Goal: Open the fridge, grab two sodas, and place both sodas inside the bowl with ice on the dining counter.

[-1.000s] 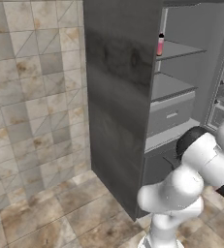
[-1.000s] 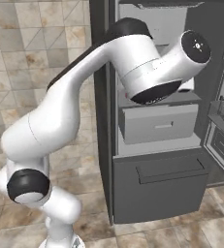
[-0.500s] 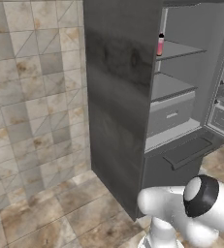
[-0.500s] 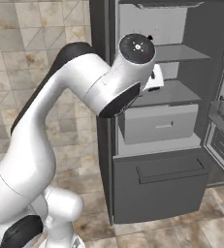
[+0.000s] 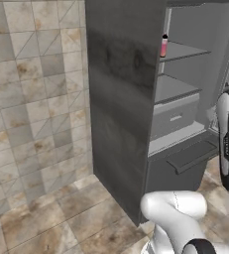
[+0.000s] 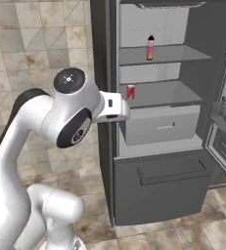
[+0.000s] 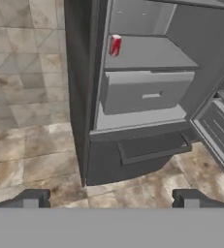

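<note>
The fingers point(image 7: 107, 198) stand wide apart with nothing between them; their two dark tips rise at the bottom of the hand view, and they point at the open fridge point(image 7: 84, 97) from a little way back, touching nothing. Past the left fingertip point(image 7: 31, 197) lie the tan floor tiles point(image 7: 31, 160) and, farther off, the tiled wall point(image 7: 26, 58). Ahead of the fingers and slightly left of their middle runs the dark front edge of the fridge's side wall.

Above the fingers and well apart from them, a short red soda can point(image 7: 115, 45) stands upright at the left front corner of a pale grey shelf point(image 7: 152, 53). In the right base view the same red can point(image 6: 130, 92) sits on the middle shelf, just beyond the hand. One shelf higher stands a slim pink soda bottle point(image 6: 150, 48) with a black cap, also upright; it shows in the left base view too point(image 5: 163, 45), near that shelf's front edge.

Below the can's shelf is a pale grey drawer point(image 7: 145, 92) with a small handle. Lower still is the dark freezer front with its wide pull handle point(image 7: 154, 147), the nearest part of the fridge to the fingers. To the right of the right fingertip point(image 7: 191, 197), the opened door point(image 7: 220, 126) with its bins swings outward.
</note>
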